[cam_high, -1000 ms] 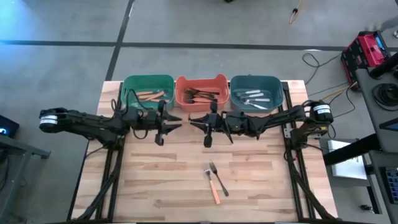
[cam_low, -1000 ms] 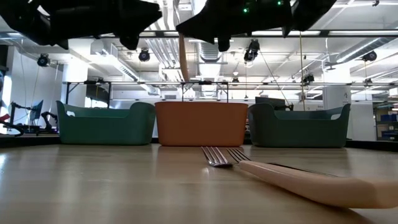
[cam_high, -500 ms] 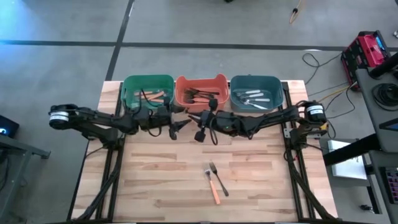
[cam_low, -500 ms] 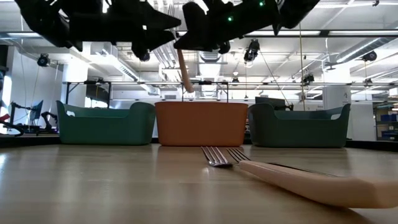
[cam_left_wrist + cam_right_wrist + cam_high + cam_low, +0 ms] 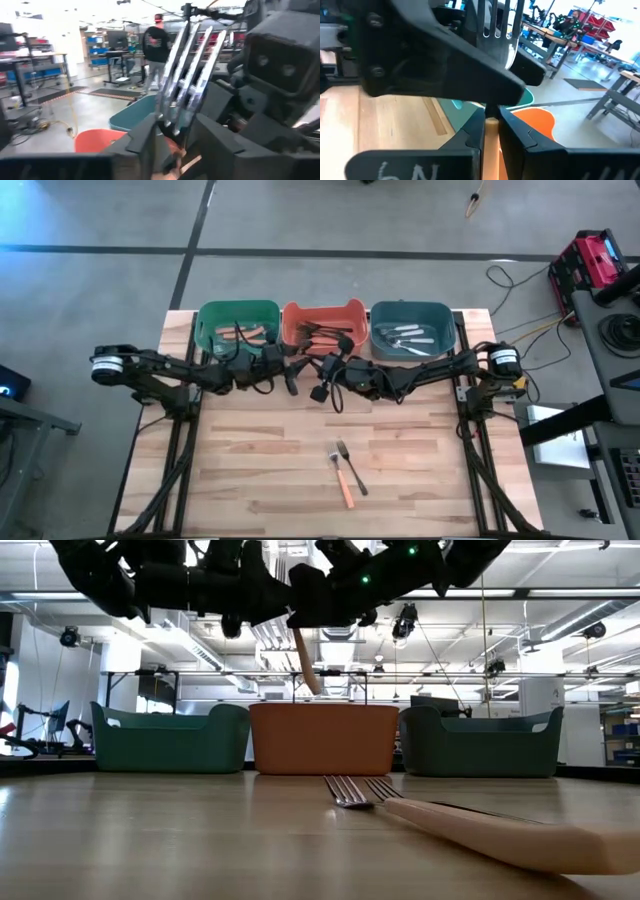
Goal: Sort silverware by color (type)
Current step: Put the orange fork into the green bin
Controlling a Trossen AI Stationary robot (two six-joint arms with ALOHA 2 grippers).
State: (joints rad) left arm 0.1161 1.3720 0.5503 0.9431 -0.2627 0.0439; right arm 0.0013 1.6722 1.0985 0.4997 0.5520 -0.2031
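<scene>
A: The left pincer (image 5: 291, 377) hangs over the worktop (image 5: 250, 470) just in front of the gap between the green bin (image 5: 237, 328) and the orange bin (image 5: 323, 326). In its wrist view its fingers (image 5: 145, 140) stand on either side of a fork's neck, tines pointing up, but I cannot tell whether they press on it.

B: And the fork itself?

A: An orange-handled fork (image 5: 303, 658), raised above the worktop. From table height its handle slants down out of the two dark pincers, in front of the orange bin.

B: Who grips it?

A: The right pincer (image 5: 322, 392), just beside the left one and almost touching it, is closed on the handle; its wrist view shows the orange handle (image 5: 491, 142) clamped between its fingers (image 5: 470, 137), with the tines rising past the left pincer's dark body.

B: The rest of the silverware?

A: Orange handles lie in the green bin, dark ones in the orange bin, pale ones in the teal bin (image 5: 412, 329). Two loose forks (image 5: 346, 468), one orange-handled and one dark, lie together on the worktop, well apart from both pincers.
</scene>
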